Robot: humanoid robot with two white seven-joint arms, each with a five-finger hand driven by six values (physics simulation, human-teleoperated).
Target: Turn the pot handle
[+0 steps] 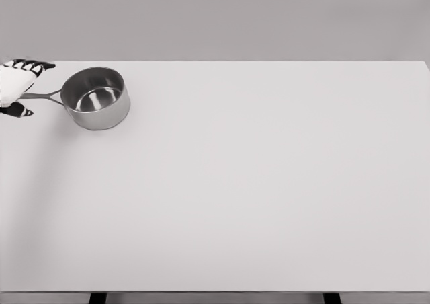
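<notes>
Head view. Round, shiny steel saucepan [97,98] stands upright on the plain pale-grey tabletop [255,196], in the far left corner area, near the far edge. Pan interior is bare metal, with the base reflecting light. Its thin straight metal handle [41,95] points left, roughly parallel to the far edge of the tabletop.

White left hand with black fingertips [17,85] shows at the left picture edge, at the outer end of the handle. Fingers lie above the handle, the thumb tip below it, loosely spread around it; whether they actually press on the handle cannot be told.

Right arm: out of view.
</notes>
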